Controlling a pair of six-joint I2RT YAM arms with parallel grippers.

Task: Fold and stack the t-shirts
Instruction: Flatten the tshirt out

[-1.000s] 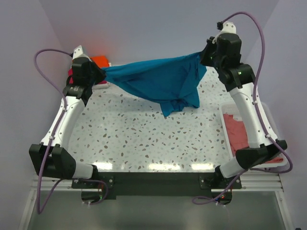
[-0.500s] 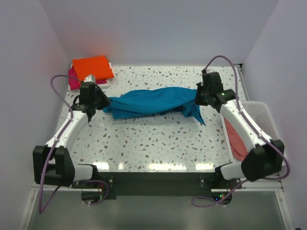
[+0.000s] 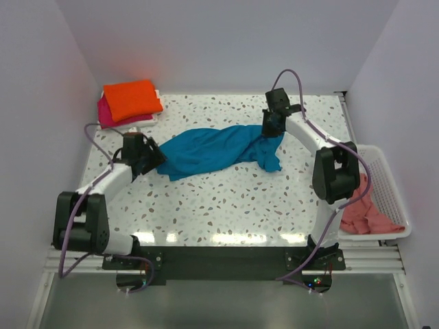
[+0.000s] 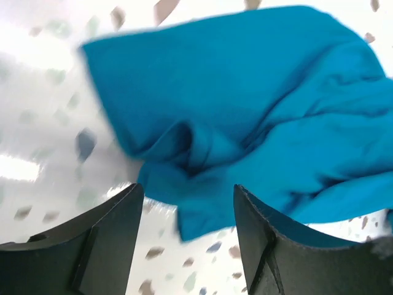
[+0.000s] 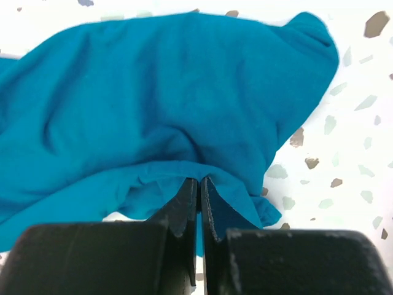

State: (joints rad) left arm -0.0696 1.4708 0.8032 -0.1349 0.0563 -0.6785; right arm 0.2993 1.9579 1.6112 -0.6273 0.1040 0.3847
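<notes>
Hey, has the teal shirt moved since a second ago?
Yes. The teal shirt has come down from hanging stretched near the back wall and now lies bunched on the table, closer to the near edge than the orange shirt.

Two arms here, left arm and right arm, white shells over chunky black joints. Purple cables looping off each. Then left pincer, right pincer: matte black.
</notes>
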